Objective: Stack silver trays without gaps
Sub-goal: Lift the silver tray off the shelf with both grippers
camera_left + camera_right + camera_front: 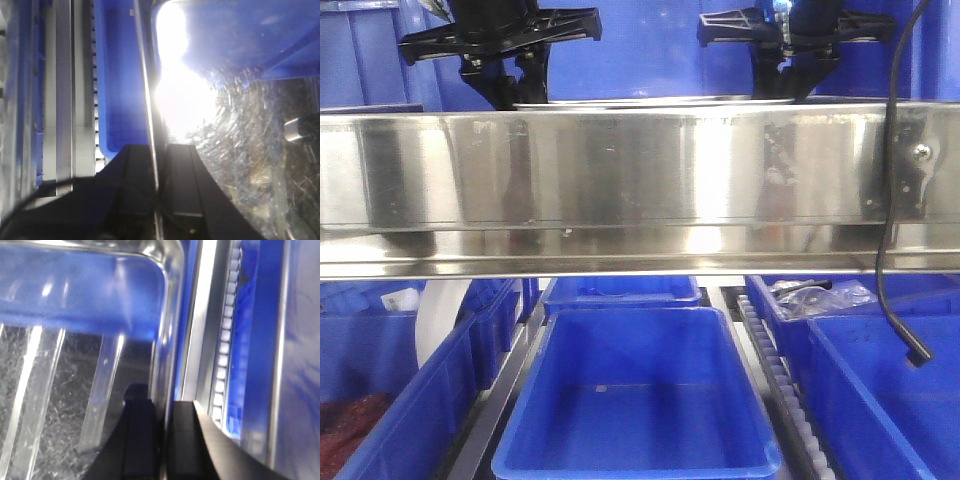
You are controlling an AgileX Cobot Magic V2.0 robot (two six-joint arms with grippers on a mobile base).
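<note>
left gripper (pixel 159 172): clamped on the rim of the silver tray (pixel 235 135), 1 finger (pixel 133 170) outside, 1 inside.
silver tray: edge-on between both grippers, showing just over the steel rail (pixel 620 170).
right gripper (pixel 161 440): pinching the tray's side wall, 1 finger on each face.
blue bin (pixel 640 420): below the rail, beneath both grippers.

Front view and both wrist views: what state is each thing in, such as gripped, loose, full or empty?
silver tray: gripped at both ends, level; anything beneath it is hidden by the steel rail.
left gripper: shut on the tray's rim.
right gripper: shut on the opposite rim.
middle blue bin: open-topped, looks empty.
black cable: hanging loose, its end free.
</note>
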